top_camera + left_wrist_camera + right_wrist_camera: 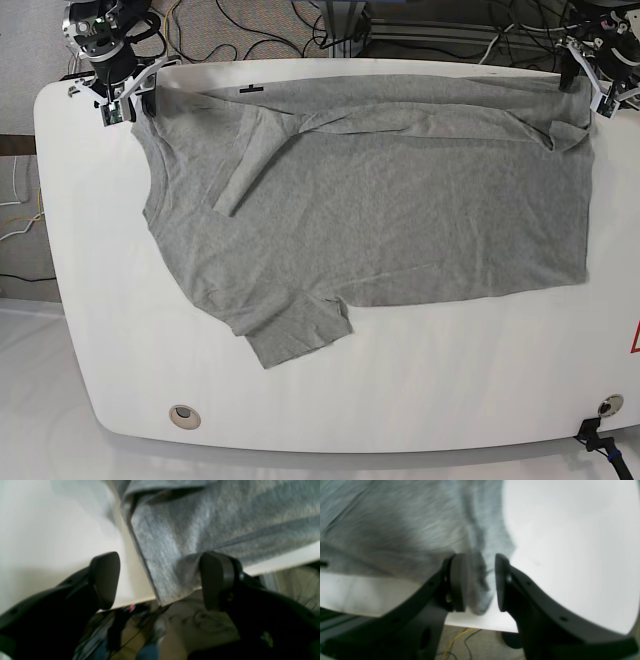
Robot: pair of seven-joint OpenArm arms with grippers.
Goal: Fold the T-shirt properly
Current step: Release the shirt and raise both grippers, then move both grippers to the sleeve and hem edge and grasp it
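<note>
The T-shirt (400, 200) lies spread across the white table (450, 380), its far edge already turned inward. Both grippers sit at the far corners — left gripper (160, 580) spread wide over a corner, right gripper (477, 582) parted around bunched cloth — placed to lift that edge together.

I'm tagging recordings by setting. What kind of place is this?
Likely a robotics lab bench: a white table, loose cables behind it, two arms' grippers at a grey T-shirt.
</note>
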